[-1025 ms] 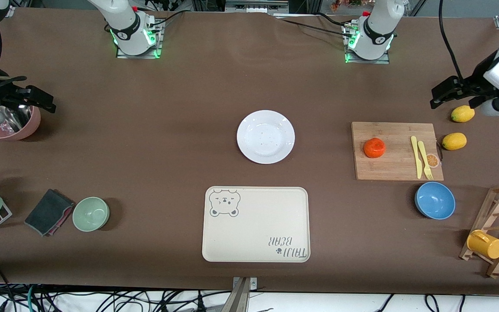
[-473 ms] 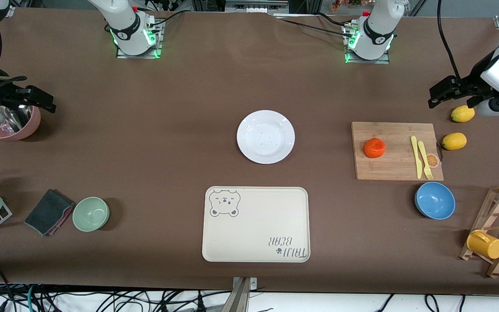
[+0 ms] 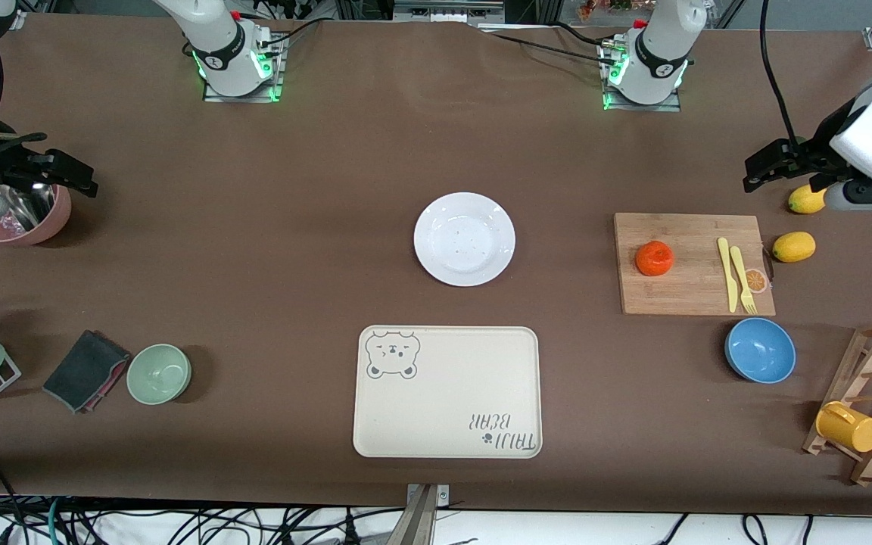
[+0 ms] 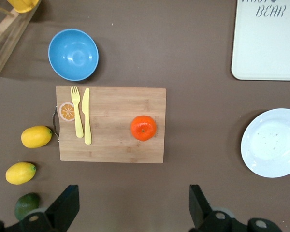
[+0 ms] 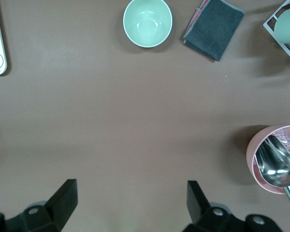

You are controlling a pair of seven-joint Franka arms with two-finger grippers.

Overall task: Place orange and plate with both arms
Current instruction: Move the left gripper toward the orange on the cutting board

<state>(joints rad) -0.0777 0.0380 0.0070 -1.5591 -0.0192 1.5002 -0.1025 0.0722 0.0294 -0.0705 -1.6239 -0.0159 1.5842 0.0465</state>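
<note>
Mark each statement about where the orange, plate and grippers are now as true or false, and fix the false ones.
1. The orange lies on the wooden cutting board. True.
2. The plate sits on the bear-printed tray. False: it rests on the bare table, farther from the front camera than the tray.
3. The left gripper holds the orange. False: it is open and empty, in the air near the lemons.
4. The right gripper is open, beside the pink cup. True.
5. The blue bowl holds a lemon. False: it is empty.

tbl (image 3: 330, 189) brown | on it: plate (image 3: 465, 238), tray (image 3: 447, 391), cutting brd (image 3: 693, 263), bowls
</note>
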